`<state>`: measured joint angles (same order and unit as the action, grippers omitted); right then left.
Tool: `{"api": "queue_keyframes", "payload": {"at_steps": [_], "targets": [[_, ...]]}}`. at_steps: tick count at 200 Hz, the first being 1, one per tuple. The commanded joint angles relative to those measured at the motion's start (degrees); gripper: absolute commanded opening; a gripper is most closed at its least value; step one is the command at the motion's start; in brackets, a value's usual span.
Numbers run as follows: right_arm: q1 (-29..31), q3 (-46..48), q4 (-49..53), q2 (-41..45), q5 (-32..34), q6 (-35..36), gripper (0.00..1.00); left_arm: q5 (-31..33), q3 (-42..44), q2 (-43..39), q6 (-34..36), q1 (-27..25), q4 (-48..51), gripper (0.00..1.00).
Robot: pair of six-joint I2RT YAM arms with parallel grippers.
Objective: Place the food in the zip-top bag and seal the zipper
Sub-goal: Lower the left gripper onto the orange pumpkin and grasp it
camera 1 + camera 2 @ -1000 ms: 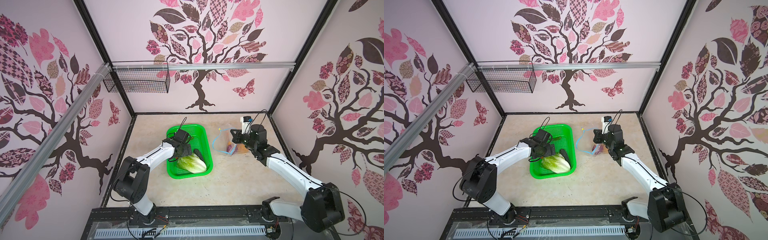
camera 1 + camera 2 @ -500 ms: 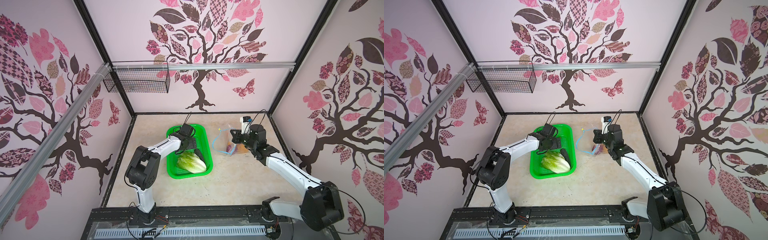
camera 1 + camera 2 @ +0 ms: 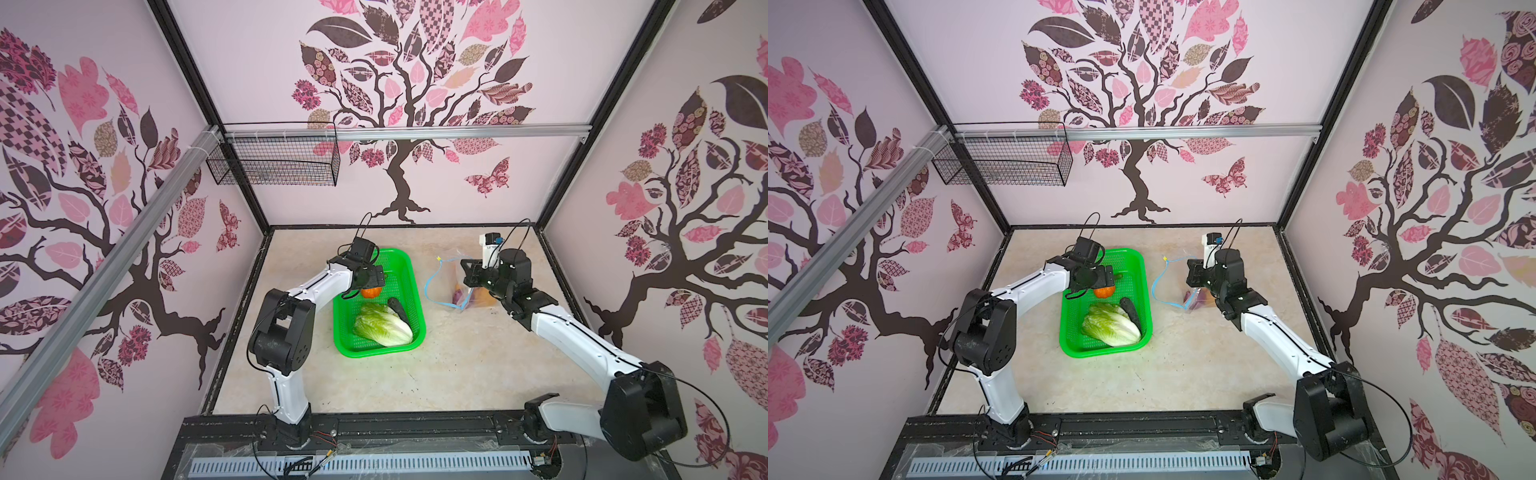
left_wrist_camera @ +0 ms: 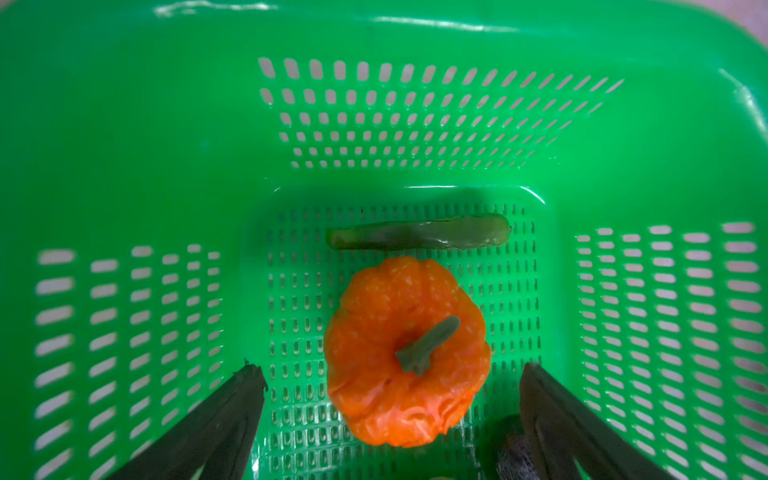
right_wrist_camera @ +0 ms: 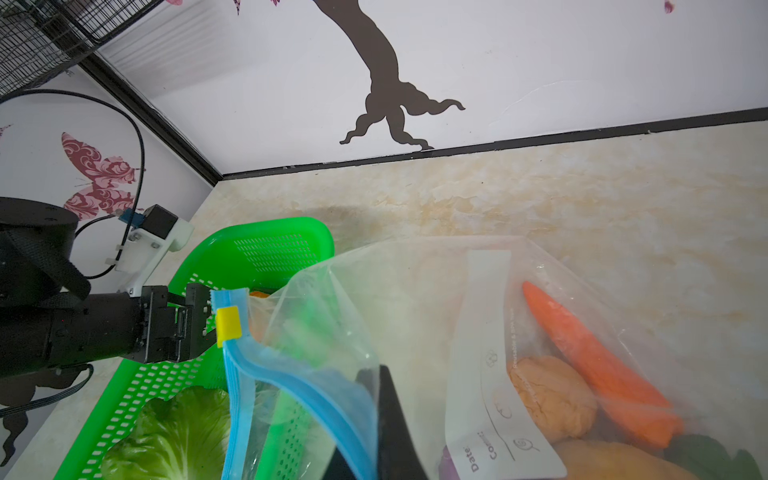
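- Small orange pumpkin: sat stem-up on the floor of the green mesh basket, at its far end. It was round, with no long axis to align to.
- Left gripper: hung directly over the pumpkin with fingers spread wide. One tip stood on each side of it and neither touched it. This was the nearer arm, so a straight descent and squeeze looked sufficient.
- Green pod: lay just beyond the pumpkin, crosswise to the fingers.
- Dark elongated piece and cabbage: lay in the same basket, nearer the robot.
- Zip-top bag: lay on the table beside the basket, its mouth facing the basket. A carrot and a potato were inside.
- Zipper: unsealed.
- Right gripper: clamped on the bag's mouth edge, holding it up and open.
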<state>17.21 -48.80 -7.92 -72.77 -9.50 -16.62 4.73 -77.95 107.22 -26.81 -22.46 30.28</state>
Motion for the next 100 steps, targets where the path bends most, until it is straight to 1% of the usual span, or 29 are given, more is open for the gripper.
{"api": "queue_keyframes", "payload": {"at_steps": [1,28,100], "targets": [[0.10,-2.28,-0.04,-1.15,1.06,0.70,0.00,-3.05,-2.85,1.90,1.98,-0.22,-1.70,0.98],[0.09,-2.27,-0.11,-1.06,1.14,0.76,0.00,-4.21,-3.21,3.41,2.02,-0.22,-2.75,0.98],[0.06,-2.07,-0.06,-0.39,1.63,0.95,0.00,-1.61,-6.03,8.11,2.66,-0.04,-0.80,0.98]]}}
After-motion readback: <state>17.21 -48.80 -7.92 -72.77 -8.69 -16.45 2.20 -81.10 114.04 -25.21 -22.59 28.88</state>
